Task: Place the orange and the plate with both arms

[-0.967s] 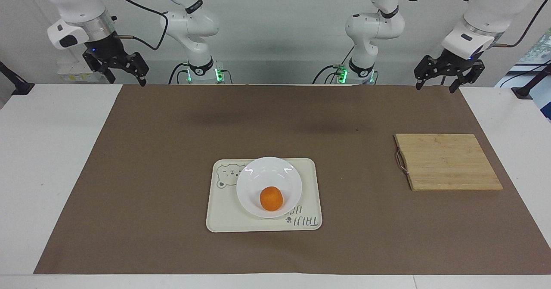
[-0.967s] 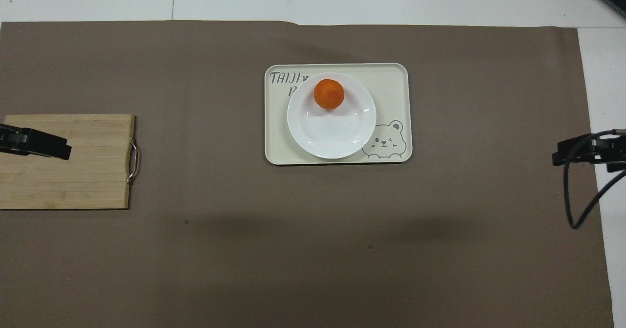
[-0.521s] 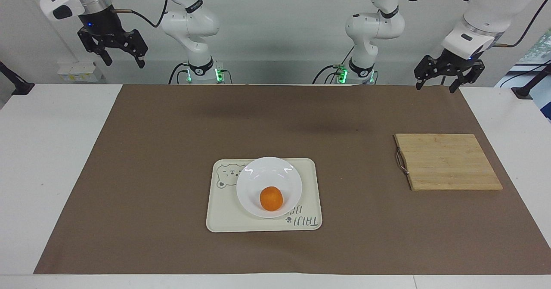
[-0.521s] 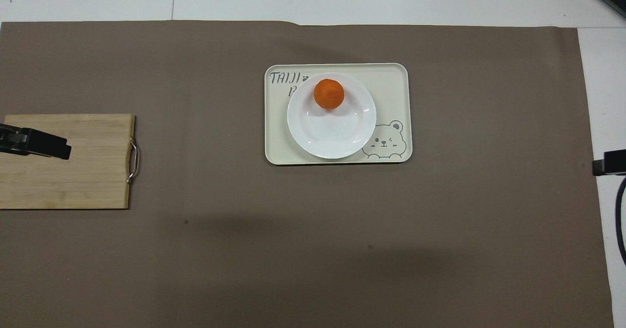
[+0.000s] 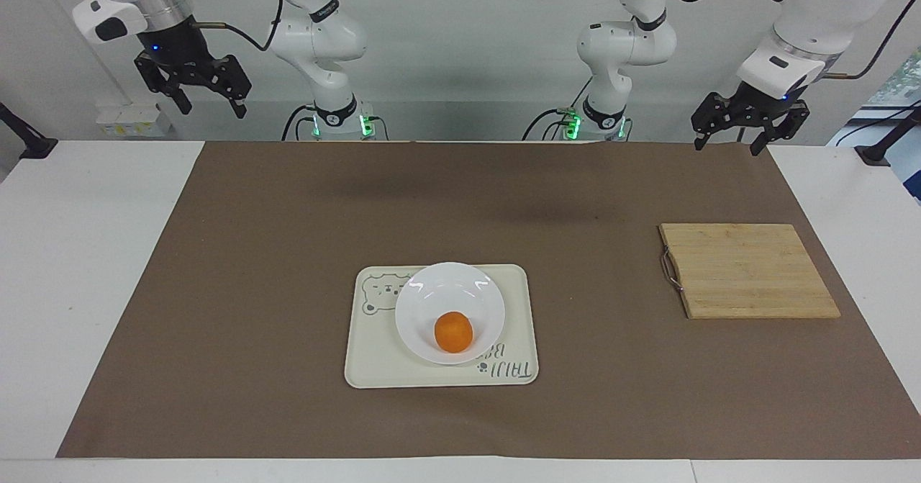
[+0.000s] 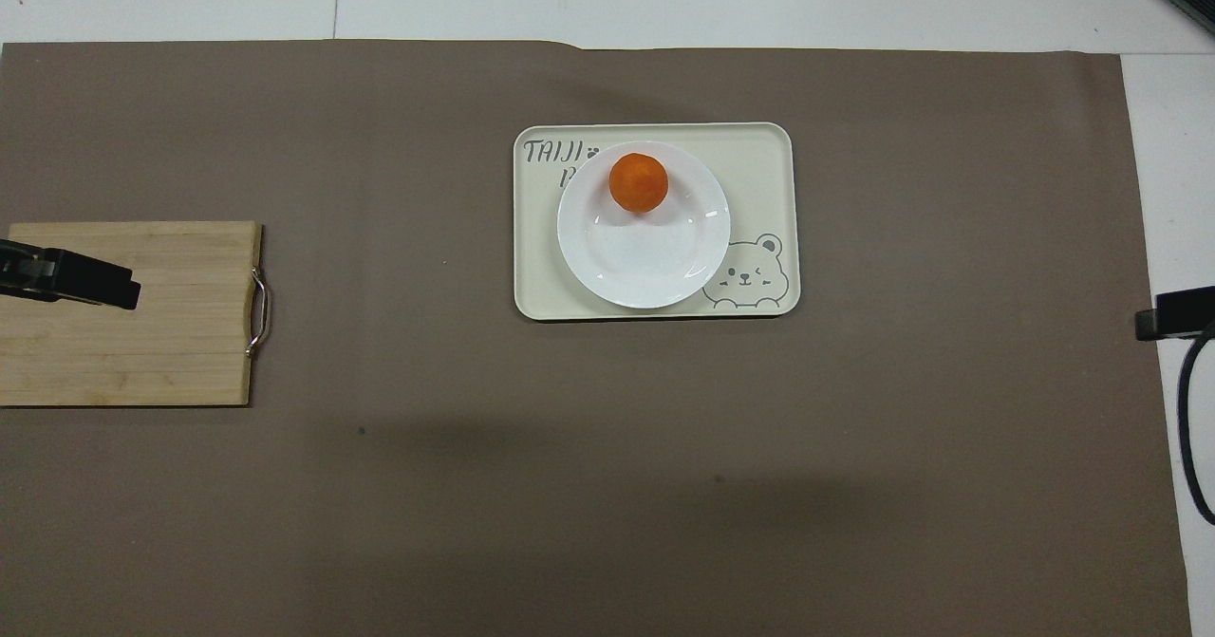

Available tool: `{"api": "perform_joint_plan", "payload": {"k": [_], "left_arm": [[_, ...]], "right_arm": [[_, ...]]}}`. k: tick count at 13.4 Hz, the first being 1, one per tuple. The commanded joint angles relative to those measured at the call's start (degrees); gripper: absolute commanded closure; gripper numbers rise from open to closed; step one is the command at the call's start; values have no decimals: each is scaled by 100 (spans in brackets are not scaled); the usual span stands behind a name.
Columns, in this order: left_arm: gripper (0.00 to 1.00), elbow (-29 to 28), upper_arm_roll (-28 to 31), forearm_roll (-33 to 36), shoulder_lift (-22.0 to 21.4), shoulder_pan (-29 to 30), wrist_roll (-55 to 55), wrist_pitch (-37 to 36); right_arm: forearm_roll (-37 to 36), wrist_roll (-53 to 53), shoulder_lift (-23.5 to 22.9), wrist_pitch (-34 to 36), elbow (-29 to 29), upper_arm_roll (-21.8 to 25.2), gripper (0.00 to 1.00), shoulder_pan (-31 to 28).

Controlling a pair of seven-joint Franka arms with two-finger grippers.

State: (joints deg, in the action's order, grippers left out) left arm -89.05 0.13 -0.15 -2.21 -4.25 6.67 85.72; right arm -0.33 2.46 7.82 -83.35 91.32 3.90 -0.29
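Note:
The orange (image 5: 453, 332) (image 6: 638, 182) lies in the white plate (image 5: 447, 289) (image 6: 645, 257), against the rim farthest from the robots. The plate rests on a cream bear-print tray (image 5: 516, 292) (image 6: 759, 167) in the middle of the brown mat. My right gripper (image 5: 214, 111) hangs high over the right arm's end of the table, open and empty. My left gripper (image 5: 725, 148) hangs open and empty over the left arm's end. One of its fingers (image 6: 95, 286) shows across the cutting board in the overhead view. Neither gripper is close to the plate.
A bamboo cutting board (image 5: 748, 271) (image 6: 142, 352) with a metal handle lies on the mat toward the left arm's end. The brown mat (image 5: 252, 289) covers most of the white table. A black cable loops at the right arm's edge of the overhead view.
My right gripper was already high above the table and has risen a little more and drawn outward in the overhead view. The left gripper, orange and plate have not moved.

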Motion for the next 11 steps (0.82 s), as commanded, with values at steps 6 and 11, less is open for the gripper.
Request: {"api": "perform_joint_plan", "payload": {"k": [6, 11], "left_arm": [[0, 221, 67, -29, -156, -5, 1, -29], [0, 230, 31, -20, -183, -6, 10, -354]], "right_arm": [[-143, -96, 18, 20, 53, -30, 0, -6], [-151, -96, 27, -6, 70, -30, 0, -6]]}}
